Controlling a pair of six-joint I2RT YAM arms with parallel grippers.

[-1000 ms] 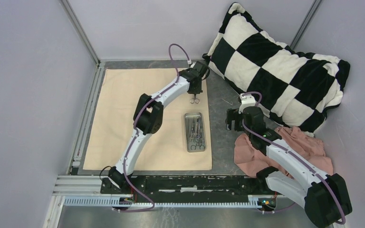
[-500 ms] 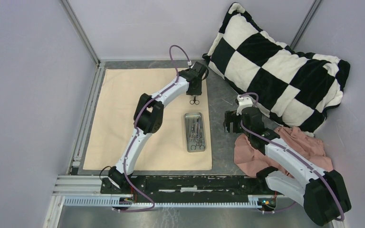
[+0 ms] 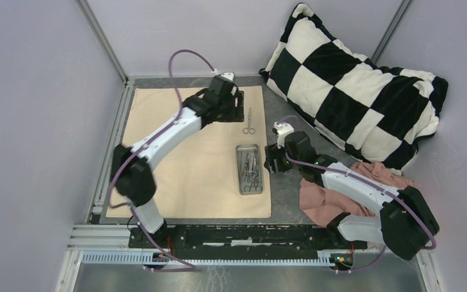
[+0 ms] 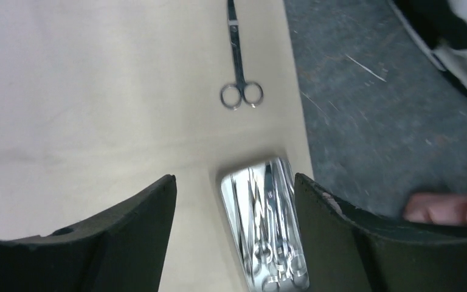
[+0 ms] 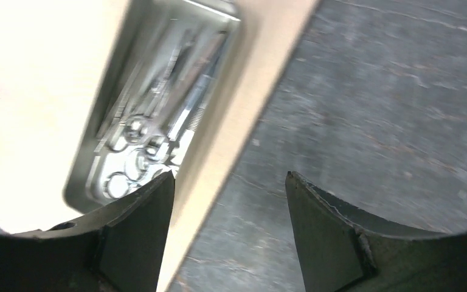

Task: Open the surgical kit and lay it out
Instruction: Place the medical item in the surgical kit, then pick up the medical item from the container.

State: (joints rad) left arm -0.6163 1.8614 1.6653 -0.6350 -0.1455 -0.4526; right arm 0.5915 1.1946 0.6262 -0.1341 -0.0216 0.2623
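Observation:
The beige cloth wrap lies spread flat on the table. Near its right edge stands the small grey metal tray, with several ring-handled steel instruments in it. One pair of scissors lies alone on the cloth beyond the tray, handles toward it. My left gripper hovers just left of those scissors, open and empty. Its wrist view shows the scissors and the tray below the left gripper. My right gripper is open at the tray's right side; the right gripper spans the cloth's edge beside the tray.
A black-and-white checkered pillow leans in the back right corner. A crumpled pink cloth lies under my right arm. Bare grey table runs between the wrap and the pillow. Walls close in on the left, back and right.
My left gripper opened, let go of the scissors on the cloth and drew back to the left. My right gripper moved left toward the tray and narrowed a little.

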